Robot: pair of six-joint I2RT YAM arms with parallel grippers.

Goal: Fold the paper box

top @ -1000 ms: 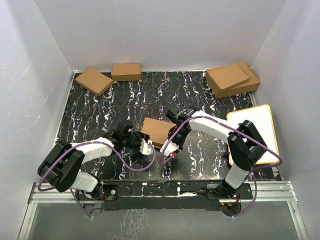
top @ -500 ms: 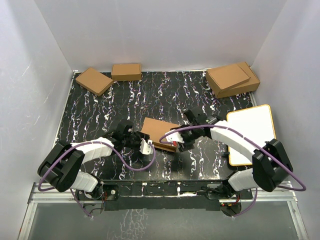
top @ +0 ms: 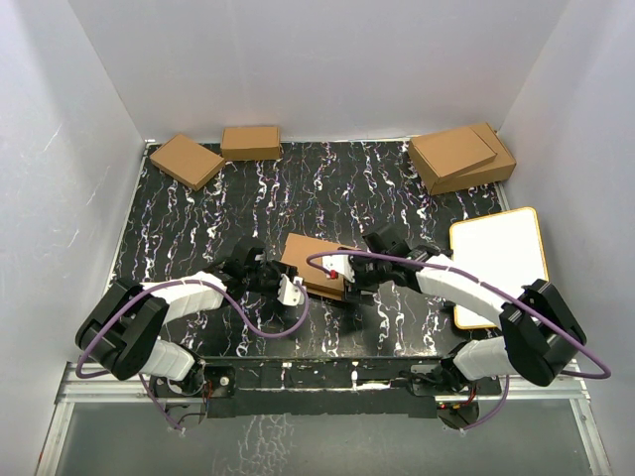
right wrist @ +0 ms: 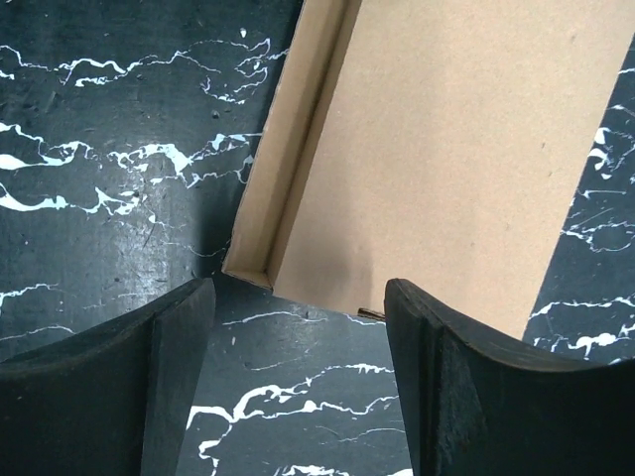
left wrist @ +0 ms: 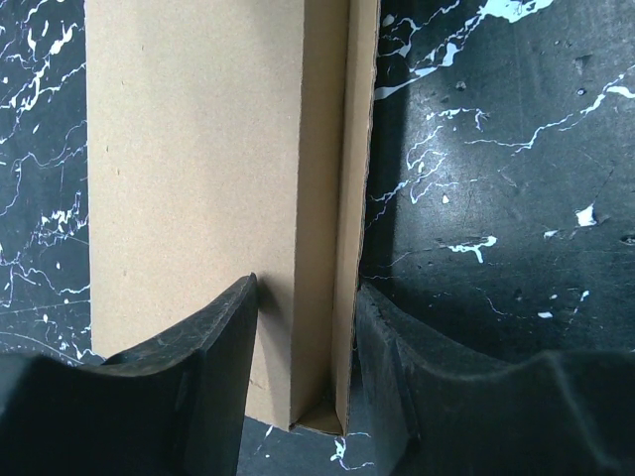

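Box [top: 316,260] lies midway on the table [top: 397,188], one edge pinched by the left gripper [left wrist: 303,297]; the right gripper [right wrist: 298,288], wide and empty at a corner, should align squarely before pressing the wall inward.

readable text: none in any view.
paper box [top: 316,260]: centre of table; plain brown faces, no print, label or number legible.
small boxes [top: 187,160], 11 o'clock: two, plain brown, no markings legible.
stacked boxes [top: 461,157], 1 o'clock: plain brown tops, no markings legible.
white board [top: 501,258], 3 o'clock: blank white face, orange rim, no writing.
table [top: 327,188]: black with white veining only; no signs.
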